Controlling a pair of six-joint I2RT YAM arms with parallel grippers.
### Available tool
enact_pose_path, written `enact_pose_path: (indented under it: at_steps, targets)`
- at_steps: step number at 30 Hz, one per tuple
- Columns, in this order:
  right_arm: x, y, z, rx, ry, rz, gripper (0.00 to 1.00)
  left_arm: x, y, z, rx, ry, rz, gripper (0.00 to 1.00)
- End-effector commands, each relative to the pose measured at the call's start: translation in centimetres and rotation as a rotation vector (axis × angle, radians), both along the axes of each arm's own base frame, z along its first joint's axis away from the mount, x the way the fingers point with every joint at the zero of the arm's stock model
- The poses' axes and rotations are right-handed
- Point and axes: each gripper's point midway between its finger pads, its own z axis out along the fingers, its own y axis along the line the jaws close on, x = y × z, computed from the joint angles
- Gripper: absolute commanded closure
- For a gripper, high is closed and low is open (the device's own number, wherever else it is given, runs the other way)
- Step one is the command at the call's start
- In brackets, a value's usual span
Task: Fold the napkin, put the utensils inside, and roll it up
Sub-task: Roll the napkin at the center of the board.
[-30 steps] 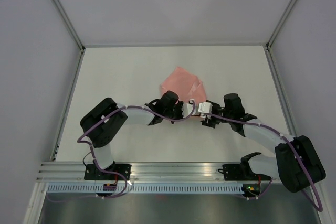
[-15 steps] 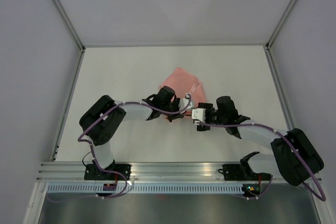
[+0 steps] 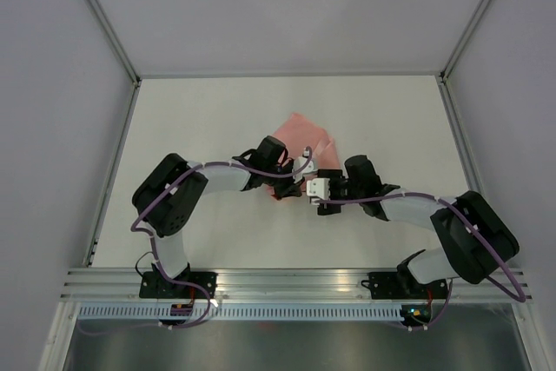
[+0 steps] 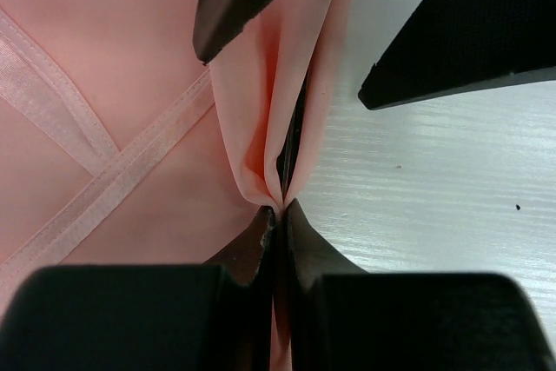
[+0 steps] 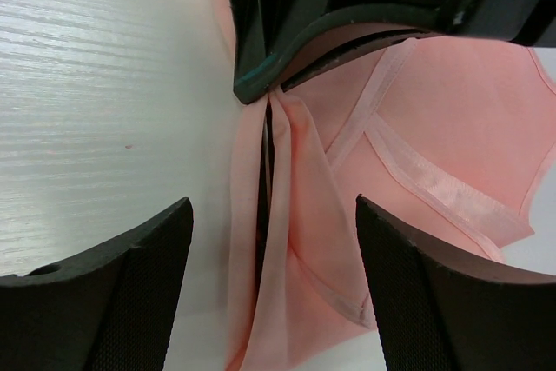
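My left arm [image 3: 217, 182] and right arm [image 3: 408, 208] are white tubes linked by bulky black joint housings [image 3: 169, 197], with a purple cable [image 3: 139, 223] looping along each. My bases [image 3: 178, 288] are black blocks. My left gripper [image 4: 278, 215] and right gripper [image 5: 274, 275] carry matte black, wedge-shaped fingers [image 5: 130, 293] with a fine texture.

Pale pink satin napkin [image 3: 304, 135] lies folded mid-table, hems crossing, its near edge gathered into a tight raised pleat, a thin dark utensil [image 4: 294, 141] tucked inside.

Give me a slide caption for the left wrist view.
Left claw pinching a fold of the pink napkin, right claw open opposite.
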Motion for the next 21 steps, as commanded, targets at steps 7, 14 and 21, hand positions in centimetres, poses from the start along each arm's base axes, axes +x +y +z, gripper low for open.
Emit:
enact_pose_path:
  at_steps: [7, 14, 21]
  targets:
    - [1.8, 2.9, 2.7, 0.043, -0.043, 0.100, 0.19, -1.0, -1.0, 0.1, -0.016, 0.100, -0.042, 0.98]
    - [1.6, 3.6, 2.3, 0.014, 0.059, 0.129, 0.23, -0.9, -1.4, 0.8, -0.040, 0.134, -0.056, 0.98]
    - [1.5, 3.4, 1.6, -0.021, 0.116, 0.124, 0.34, -0.7, -1.3, 0.5, -0.037, 0.160, -0.057, 0.98]
